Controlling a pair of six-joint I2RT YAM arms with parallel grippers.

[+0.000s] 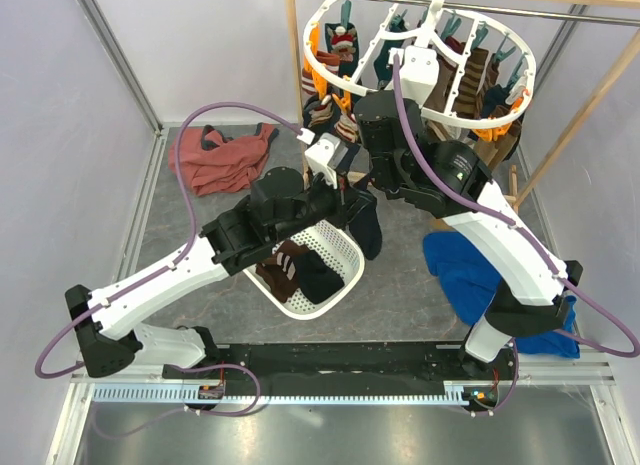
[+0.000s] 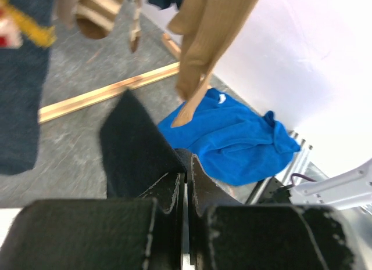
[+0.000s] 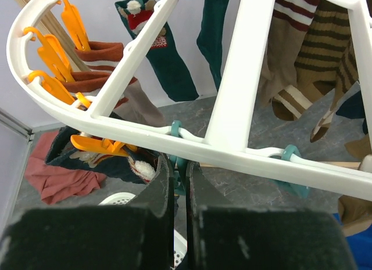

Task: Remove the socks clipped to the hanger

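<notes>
Left jaws pinched on dark sock (image 2: 133,148) above basket (image 1: 338,253); right jaws closed at teal clip (image 3: 174,130), likely squeezing it.
Socks (image 3: 331,43) limp, light, hanging from hanger (image 3: 238,90); grab near cuff below clip.

**Operator:** Is there anything for me to read here?

**Observer:** No, you have no legible word, number or brand in any view. At 7 and 5 o'clock in the top view, the two small orange tags (image 1: 208,391) on the black base rail (image 1: 340,362) are too small for you to read. At 11 o'clock in the right wrist view, the red-and-white patterned cuff (image 3: 156,42) of the dark teal long sock (image 3: 174,78) shows you figures only, no letters.
</notes>
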